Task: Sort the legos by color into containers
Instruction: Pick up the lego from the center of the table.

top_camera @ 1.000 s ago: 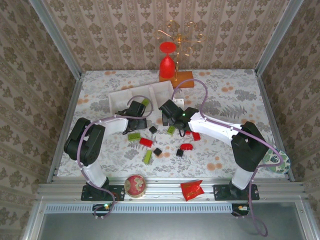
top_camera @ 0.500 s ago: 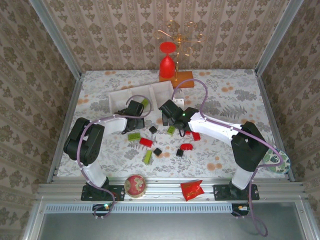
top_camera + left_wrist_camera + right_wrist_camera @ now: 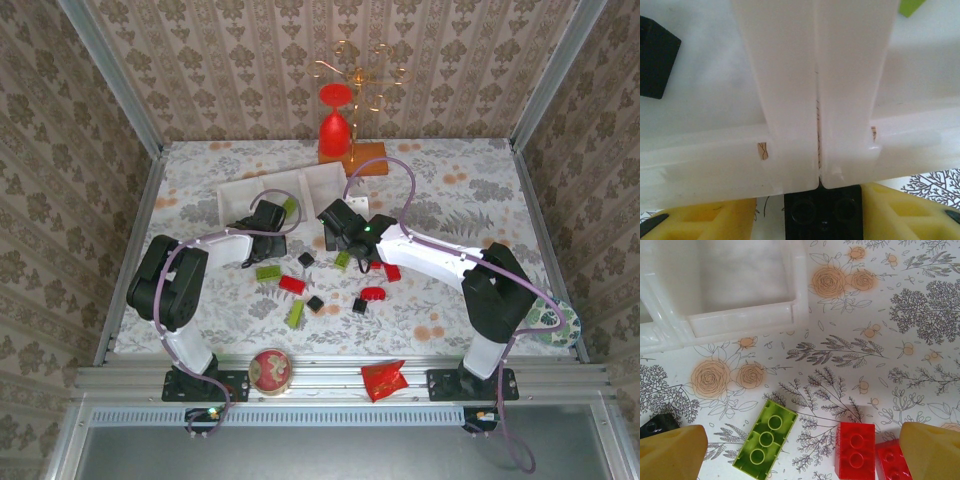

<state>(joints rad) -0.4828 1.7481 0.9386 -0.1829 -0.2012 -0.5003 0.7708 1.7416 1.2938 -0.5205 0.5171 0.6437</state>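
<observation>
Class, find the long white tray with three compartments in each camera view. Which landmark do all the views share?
Top external: the white tray lies angled at the far centre-left of the table, beyond both arms.
Left wrist: the tray is seen close up, with a divider running down the middle.
Right wrist: one corner of the tray is at upper left.
Shared landmark: the floral table cover.

Legos lie scattered near a white tray that apparently holds two.

The left arm reaches forward, elbow raised, jaws closing on a black lego (yellow pads on either side). The right arm stretches inward, jaws spread wide, pointing down.
</observation>
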